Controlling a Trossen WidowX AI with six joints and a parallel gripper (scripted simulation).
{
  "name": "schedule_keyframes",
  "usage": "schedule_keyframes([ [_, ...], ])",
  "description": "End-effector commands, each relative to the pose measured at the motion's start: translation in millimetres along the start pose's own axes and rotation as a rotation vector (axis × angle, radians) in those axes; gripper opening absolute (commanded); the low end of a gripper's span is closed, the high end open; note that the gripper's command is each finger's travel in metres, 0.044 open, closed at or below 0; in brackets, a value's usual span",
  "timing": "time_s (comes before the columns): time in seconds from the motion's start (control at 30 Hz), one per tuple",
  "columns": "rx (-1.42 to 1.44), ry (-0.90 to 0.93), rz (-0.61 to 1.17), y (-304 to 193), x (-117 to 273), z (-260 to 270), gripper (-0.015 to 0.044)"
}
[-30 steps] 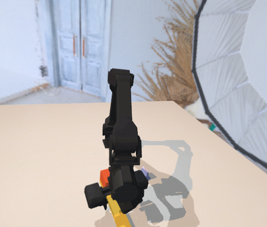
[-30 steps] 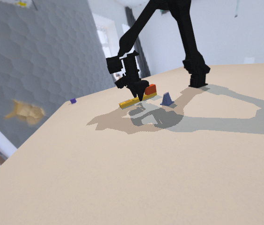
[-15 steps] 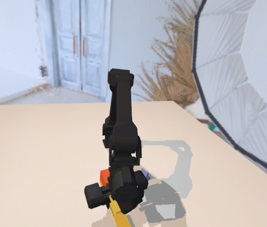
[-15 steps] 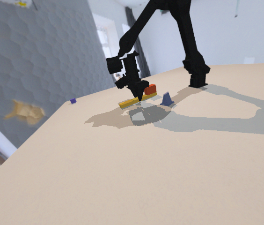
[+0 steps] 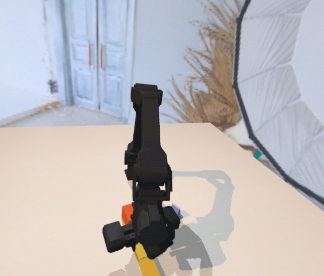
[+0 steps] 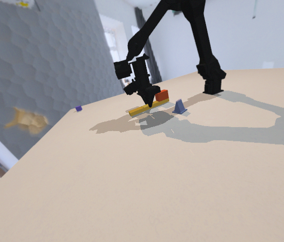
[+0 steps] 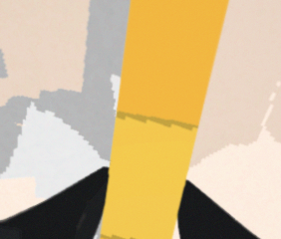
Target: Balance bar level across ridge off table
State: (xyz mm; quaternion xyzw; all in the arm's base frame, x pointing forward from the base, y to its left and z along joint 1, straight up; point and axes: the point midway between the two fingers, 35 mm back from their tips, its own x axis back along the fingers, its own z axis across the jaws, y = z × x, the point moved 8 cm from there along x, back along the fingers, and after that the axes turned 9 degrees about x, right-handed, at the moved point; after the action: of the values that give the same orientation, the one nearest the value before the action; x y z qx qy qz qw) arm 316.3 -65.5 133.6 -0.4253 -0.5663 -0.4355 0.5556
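The long yellow bar lies low, at or very near table height; any gap below it cannot be told. A red-orange block sits on its end nearer the arm's base. My gripper points down and is shut on the bar between its middle and the block, with one finger on each side. In the top view the arm hides the fingers. The blue-grey ridge, a narrow-topped wedge on a wider foot, stands apart from the bar, nearer the arm's base than the gripper.
A small purple cube lies near the table's far left edge in the exterior view. The arm's base stands on the table beyond the ridge. Arm shadows fall around the bar and ridge.
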Motion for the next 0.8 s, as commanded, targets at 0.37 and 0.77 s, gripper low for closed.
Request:
schedule_keyframes([
  [0.37,0.003,-0.009,-0.009,3.9,40.7,-2.0,0.0000],
  [0.77,0.004,-0.010,-0.009,2.5,71.9,-1.2,0.0000],
])
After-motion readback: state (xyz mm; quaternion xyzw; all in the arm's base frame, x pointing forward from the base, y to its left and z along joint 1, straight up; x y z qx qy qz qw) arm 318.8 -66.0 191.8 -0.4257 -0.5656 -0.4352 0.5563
